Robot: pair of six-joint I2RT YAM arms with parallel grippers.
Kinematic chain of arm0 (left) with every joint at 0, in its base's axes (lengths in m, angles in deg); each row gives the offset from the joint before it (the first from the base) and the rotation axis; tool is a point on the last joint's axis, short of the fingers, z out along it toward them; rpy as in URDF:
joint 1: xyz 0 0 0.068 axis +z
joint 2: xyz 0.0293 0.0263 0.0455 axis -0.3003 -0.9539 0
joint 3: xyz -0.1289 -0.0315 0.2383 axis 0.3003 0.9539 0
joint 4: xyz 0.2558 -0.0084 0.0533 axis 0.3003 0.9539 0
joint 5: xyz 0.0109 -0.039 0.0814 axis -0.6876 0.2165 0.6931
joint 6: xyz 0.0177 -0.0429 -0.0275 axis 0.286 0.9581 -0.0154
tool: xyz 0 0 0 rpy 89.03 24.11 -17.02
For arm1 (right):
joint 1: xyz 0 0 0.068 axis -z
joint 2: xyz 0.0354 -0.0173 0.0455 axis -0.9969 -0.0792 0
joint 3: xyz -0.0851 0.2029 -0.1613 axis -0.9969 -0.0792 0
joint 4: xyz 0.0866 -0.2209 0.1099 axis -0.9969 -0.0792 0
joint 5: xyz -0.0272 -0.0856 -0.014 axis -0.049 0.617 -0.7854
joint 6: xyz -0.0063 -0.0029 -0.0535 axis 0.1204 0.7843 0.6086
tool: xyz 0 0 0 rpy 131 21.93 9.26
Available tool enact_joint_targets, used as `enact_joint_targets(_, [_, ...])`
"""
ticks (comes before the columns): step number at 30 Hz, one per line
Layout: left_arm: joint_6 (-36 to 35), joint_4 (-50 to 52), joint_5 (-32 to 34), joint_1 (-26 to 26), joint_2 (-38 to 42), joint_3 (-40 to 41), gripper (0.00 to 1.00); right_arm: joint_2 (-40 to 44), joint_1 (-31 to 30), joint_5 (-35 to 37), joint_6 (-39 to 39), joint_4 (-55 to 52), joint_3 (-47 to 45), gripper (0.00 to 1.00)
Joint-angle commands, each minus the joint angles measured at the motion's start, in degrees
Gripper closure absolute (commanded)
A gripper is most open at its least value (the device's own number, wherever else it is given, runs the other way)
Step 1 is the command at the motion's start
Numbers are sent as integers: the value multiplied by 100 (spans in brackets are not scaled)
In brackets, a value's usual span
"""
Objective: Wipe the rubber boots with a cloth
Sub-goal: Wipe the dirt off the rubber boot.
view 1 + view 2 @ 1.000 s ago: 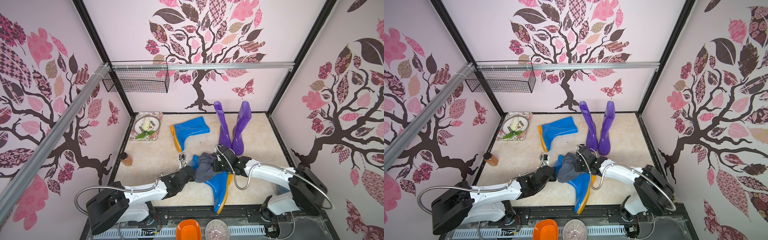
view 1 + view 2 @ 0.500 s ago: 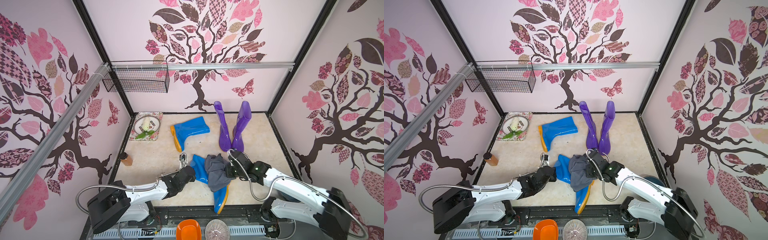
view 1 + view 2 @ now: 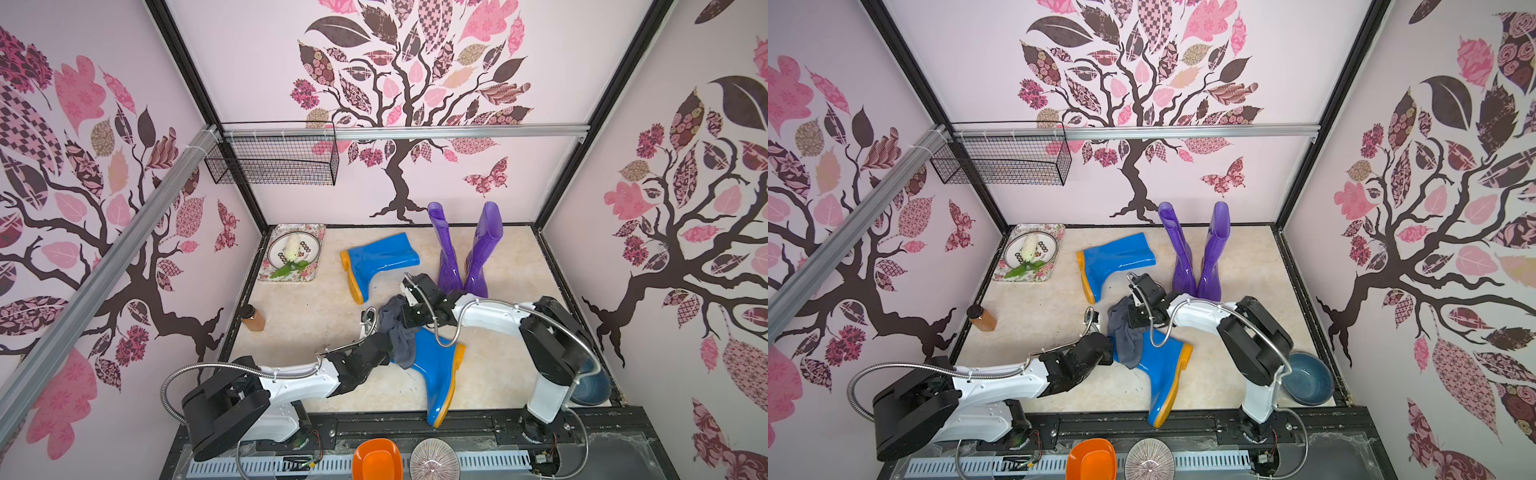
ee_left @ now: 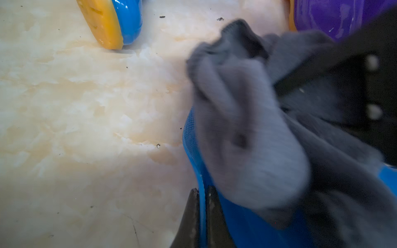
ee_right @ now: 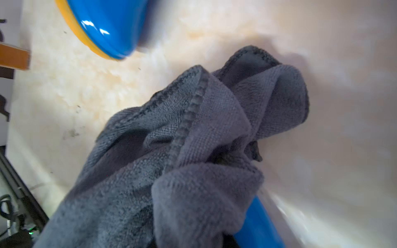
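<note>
A blue rubber boot [image 3: 436, 370] [image 3: 1163, 370] lies on its side near the front, orange sole to the right. My left gripper [image 3: 386, 345] [image 4: 202, 193] is shut on the rim of its shaft. The dark grey cloth [image 3: 397, 328] [image 3: 1125, 332] [image 5: 193, 150] is draped over the shaft's open end. My right gripper [image 3: 409, 316] is shut on the cloth, its fingers buried in the folds. A second blue boot [image 3: 382, 259] lies further back. Two purple boots [image 3: 444, 249] [image 3: 484, 249] stand upright behind the right arm.
A flowered tray [image 3: 318, 232] with a plate sits at the back left, a brown bottle [image 3: 253, 320] by the left wall. A wire basket [image 3: 274, 160] hangs on the back wall. A blue bowl [image 3: 1308, 382] sits front right; an orange bowl [image 3: 376, 461] and ribbed plate [image 3: 434, 461] lie below the front edge.
My right gripper dragged the cloth along the boot toward the foot, then back toward the shaft's open end. The left gripper kept its hold on the rim.
</note>
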Motion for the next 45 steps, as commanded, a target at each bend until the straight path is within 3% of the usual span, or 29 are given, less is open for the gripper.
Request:
enact_joint_targets(1, [-111, -169, 88, -24, 6, -292, 100, -327, -51, -184, 34, 109, 299, 100])
enact_joint_targets(6, [-90, -211, 111, -24, 91, -182, 100, 1347, 62, 1136, -507, -160, -1275, 100])
enact_joint_targets(11, [-64, -300, 70, -24, 228, -47, 100, 3003, 89, 2270, -747, -1497, -2452, 100])
enact_joint_targets(17, [-86, -301, 96, -24, 302, -25, 100, 4452, 358, 2455, -965, -2621, -2731, 100])
enact_joint_targets(20, [-112, -322, 114, -24, 244, -53, 100, 4313, 379, 2429, -773, -2326, -2749, 100])
enact_joint_targets(29, [-103, -151, 94, -23, 291, -60, 100, 2505, 687, 2723, -421, -849, -2742, 100])
enact_joint_targets(33, [-71, -96, 59, -24, 321, -54, 100, 1834, 677, 3357, -471, -1263, -2346, 100])
enact_joint_targets(35, [-44, -103, 38, -33, 348, -32, 100, 2151, 649, 2961, -358, -951, -2535, 100])
enact_joint_targets(39, [-85, -187, 159, -24, 289, -17, 100, 2744, 371, 1237, -140, -698, -2481, 100])
enact_joint_targets(42, [-137, -249, 151, -22, 185, -85, 100, 2707, -257, 450, -82, -501, -2020, 100])
enact_joint_targets(45, [-150, -227, 114, -24, 107, -156, 100, 2206, -313, -372, -137, 190, -1734, 100])
